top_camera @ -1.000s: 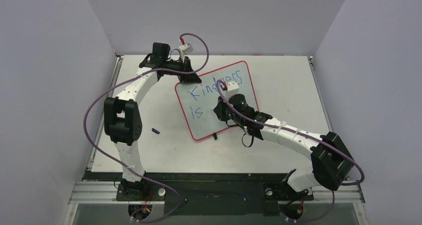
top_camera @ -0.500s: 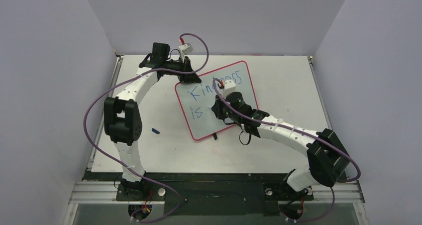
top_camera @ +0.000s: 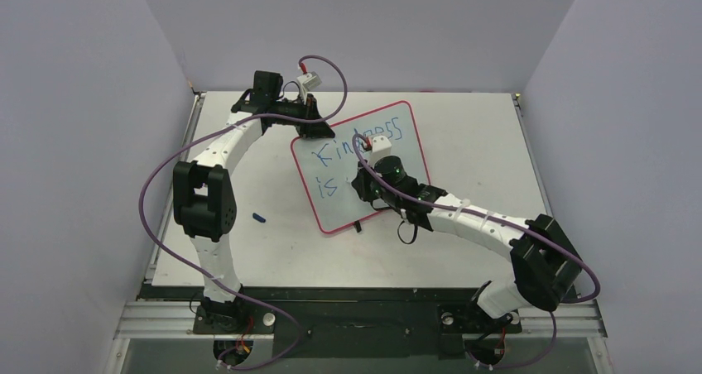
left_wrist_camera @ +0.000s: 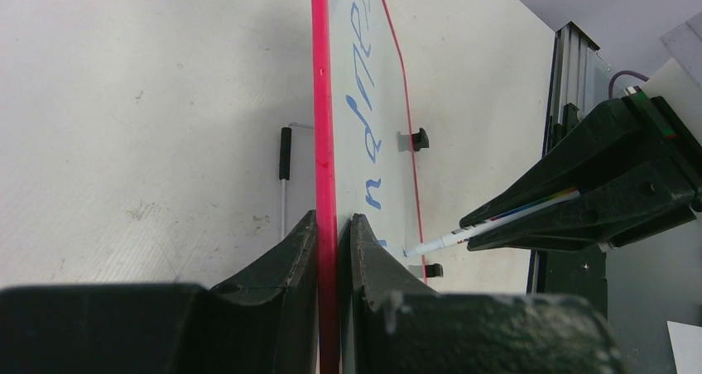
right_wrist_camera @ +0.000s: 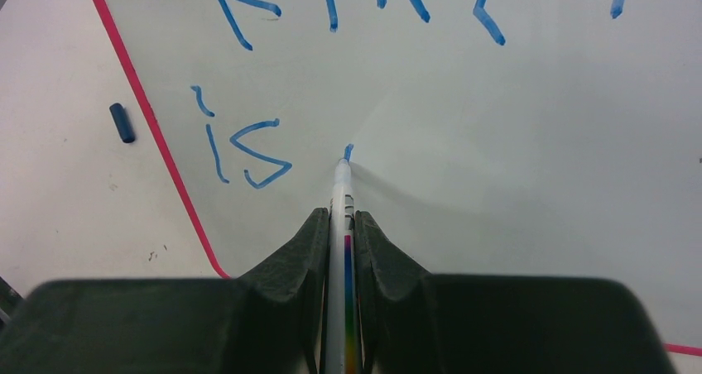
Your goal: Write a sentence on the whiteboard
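Pinching a slim white rainbow-striped marker (right_wrist_camera: 340,194), the right gripper (right_wrist_camera: 341,217) has its jaws narrow on the barrel, tip touching the flat white red-rimmed whiteboard (right_wrist_camera: 463,101) just ahead of them. Left of the tip runs the blue handwritten sentence (right_wrist_camera: 214,152); at the far corner, the left gripper (left_wrist_camera: 334,221) clamps the red rim.

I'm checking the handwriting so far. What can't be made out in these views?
Top view: the right gripper hides the middle letters of the upper line of writing and the marker's tip.
Right wrist view: the top edge cuts off the upper line.
Left wrist view: the whiteboard is seen at a steep slant, so only some of its letters can be read.
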`<act>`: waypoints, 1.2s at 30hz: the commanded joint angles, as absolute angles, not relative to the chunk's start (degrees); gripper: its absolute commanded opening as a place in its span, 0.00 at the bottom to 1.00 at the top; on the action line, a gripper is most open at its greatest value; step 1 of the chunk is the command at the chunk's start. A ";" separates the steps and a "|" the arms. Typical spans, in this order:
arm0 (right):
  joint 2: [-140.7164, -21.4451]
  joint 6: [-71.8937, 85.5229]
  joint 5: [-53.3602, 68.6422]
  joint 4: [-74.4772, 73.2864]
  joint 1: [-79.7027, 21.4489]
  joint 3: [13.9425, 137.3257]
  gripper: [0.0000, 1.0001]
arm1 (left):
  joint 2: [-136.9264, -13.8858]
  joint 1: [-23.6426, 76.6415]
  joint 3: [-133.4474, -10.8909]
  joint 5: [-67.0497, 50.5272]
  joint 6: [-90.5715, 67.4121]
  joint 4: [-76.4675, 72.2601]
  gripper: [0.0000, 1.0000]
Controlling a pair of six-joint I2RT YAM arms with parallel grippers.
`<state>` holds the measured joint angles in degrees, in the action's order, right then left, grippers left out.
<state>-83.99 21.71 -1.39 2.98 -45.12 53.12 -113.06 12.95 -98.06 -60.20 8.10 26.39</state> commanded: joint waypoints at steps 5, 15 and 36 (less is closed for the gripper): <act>-82.63 22.40 -5.75 1.36 -47.97 50.35 0.00 | -112.60 13.72 -98.26 -60.97 12.39 24.58 0.00; -84.35 22.51 -8.51 0.19 -48.78 54.00 0.00 | -112.40 13.71 -98.16 -60.98 12.48 24.68 0.00; -86.24 21.36 -12.11 -3.66 -46.84 60.90 0.00 | -112.32 13.73 -98.06 -61.07 12.57 24.65 0.00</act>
<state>-85.38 21.76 -10.20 -4.03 -47.24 58.74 -113.06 12.97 -98.06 -60.36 8.10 26.39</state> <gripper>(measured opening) 0.099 0.109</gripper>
